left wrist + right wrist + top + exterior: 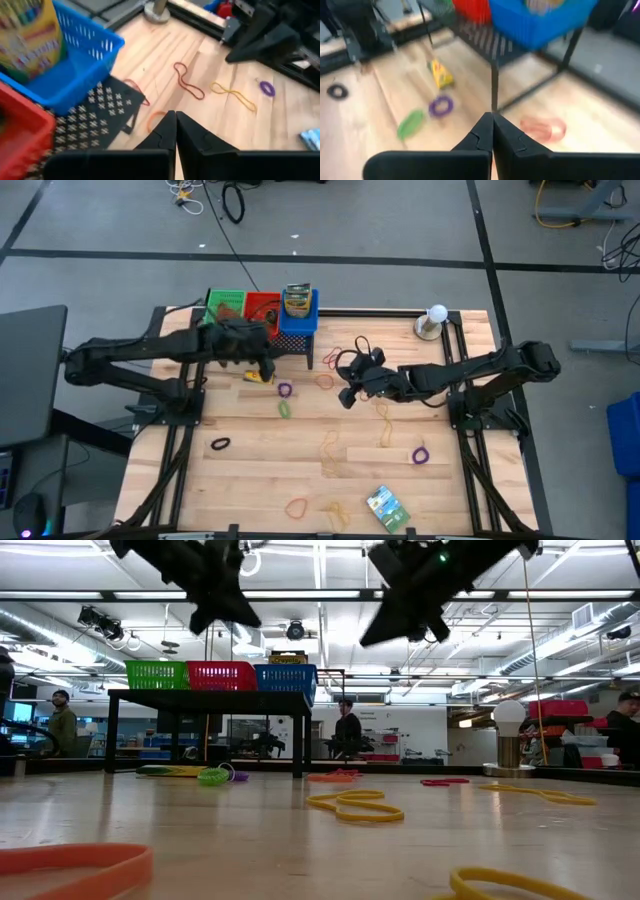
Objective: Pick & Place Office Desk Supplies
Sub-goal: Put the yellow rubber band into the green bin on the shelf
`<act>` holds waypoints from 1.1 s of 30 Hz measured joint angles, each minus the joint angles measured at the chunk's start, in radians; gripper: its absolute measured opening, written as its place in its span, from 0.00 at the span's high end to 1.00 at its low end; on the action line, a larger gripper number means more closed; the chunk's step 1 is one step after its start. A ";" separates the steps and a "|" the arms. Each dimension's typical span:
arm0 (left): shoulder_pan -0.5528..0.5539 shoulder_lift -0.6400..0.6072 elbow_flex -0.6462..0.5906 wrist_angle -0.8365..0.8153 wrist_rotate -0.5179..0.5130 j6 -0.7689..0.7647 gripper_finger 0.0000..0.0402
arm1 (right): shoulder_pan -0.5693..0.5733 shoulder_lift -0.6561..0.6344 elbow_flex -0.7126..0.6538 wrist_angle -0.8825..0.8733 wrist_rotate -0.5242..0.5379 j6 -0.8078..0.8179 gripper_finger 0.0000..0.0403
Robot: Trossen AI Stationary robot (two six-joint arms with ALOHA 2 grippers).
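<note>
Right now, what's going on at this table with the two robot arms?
Neither arm holds anything. The left gripper is shut above the crayon box on the table beside the rack. The right gripper is shut, raised over the table's middle. Rubber bands and a green packet lie scattered; another crayon box sits in the blue basket.

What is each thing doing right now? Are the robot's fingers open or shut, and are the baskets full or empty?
Left gripper: fingers shut, holding nothing, beside the blue basket.
Right gripper: fingers shut, holding nothing, above the table.
Blue basket: on the rack, crayon box inside.
Red basket: on the rack, contents unclear.
Green packet: lying flat on the table.
Purple band: lying loose on the table.
</note>
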 joint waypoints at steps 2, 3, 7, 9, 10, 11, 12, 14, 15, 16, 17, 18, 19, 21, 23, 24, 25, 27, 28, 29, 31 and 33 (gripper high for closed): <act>-0.023 0.030 -0.009 -0.020 -0.011 -0.025 0.97 | -0.001 -0.007 -0.023 -0.039 -0.039 0.066 0.99; -0.039 0.044 -0.010 -0.025 -0.016 -0.009 0.97 | -0.001 -0.010 -0.025 -0.062 -0.057 0.095 0.99; -0.129 0.088 -0.009 -0.004 -0.028 0.136 0.99 | 0.002 -0.033 -0.027 -0.187 -0.133 0.146 0.99; -0.165 0.117 -0.008 0.008 -0.024 0.177 0.99 | 0.002 -0.035 -0.028 -0.254 -0.189 0.148 0.99; -0.176 0.128 -0.008 0.007 -0.018 0.184 0.99 | 0.002 -0.035 -0.028 -0.268 -0.225 0.148 0.99; -0.184 0.141 -0.008 -0.007 -0.013 0.192 0.99 | 0.004 -0.034 -0.027 -0.290 -0.264 0.148 0.99; -0.192 0.156 -0.008 -0.001 -0.008 0.197 0.99 | 0.008 -0.031 -0.027 -0.313 -0.293 0.148 0.99; -0.203 0.176 -0.019 0.020 -0.004 0.203 0.99 | 0.025 -0.024 -0.028 -0.362 -0.323 0.148 0.99; -0.208 0.183 -0.040 0.050 0.000 0.202 0.99 | 0.034 -0.025 -0.028 -0.382 -0.324 0.148 0.99; -0.208 0.186 -0.068 0.088 0.012 0.197 0.99 | 0.043 -0.025 -0.028 -0.390 -0.321 0.148 0.99; -0.208 0.186 -0.103 0.121 0.028 0.181 0.99 | 0.051 -0.025 -0.027 -0.401 -0.321 0.149 0.98; -0.207 0.186 -0.140 0.146 0.042 0.159 0.99 | 0.058 -0.025 -0.027 -0.414 -0.319 0.158 0.98; -0.207 0.186 -0.176 0.182 0.056 0.135 0.99 | 0.065 -0.025 -0.027 -0.416 -0.318 0.171 0.97; -0.213 0.186 -0.237 0.252 0.071 0.088 0.99 | 0.078 -0.025 -0.027 -0.410 -0.331 0.193 0.95; -0.236 0.186 -0.279 0.291 0.064 0.059 0.99 | 0.095 -0.011 -0.026 -0.406 -0.355 0.184 0.93; -0.250 0.186 -0.296 0.303 0.051 0.053 0.99 | 0.102 0.000 -0.027 -0.410 -0.368 0.168 0.91; -0.265 0.186 -0.308 0.304 0.032 0.052 0.99 | 0.108 0.013 -0.027 -0.412 -0.377 0.143 0.89; -0.293 0.186 -0.330 0.308 -0.012 0.053 0.99 | 0.116 0.047 -0.027 -0.374 -0.413 0.081 0.84; -0.301 0.186 -0.340 0.308 -0.027 0.052 0.99 | 0.115 0.070 -0.026 -0.344 -0.437 0.049 0.81; -0.308 0.186 -0.351 0.312 -0.032 0.051 0.99 | 0.114 0.096 -0.020 -0.321 -0.458 0.017 0.79; -0.324 0.186 -0.372 0.328 -0.032 0.035 0.99 | 0.108 0.156 0.013 -0.307 -0.478 -0.047 0.75; -0.342 0.185 -0.395 0.353 -0.032 0.009 0.99 | 0.101 0.216 0.058 -0.303 -0.491 -0.122 0.72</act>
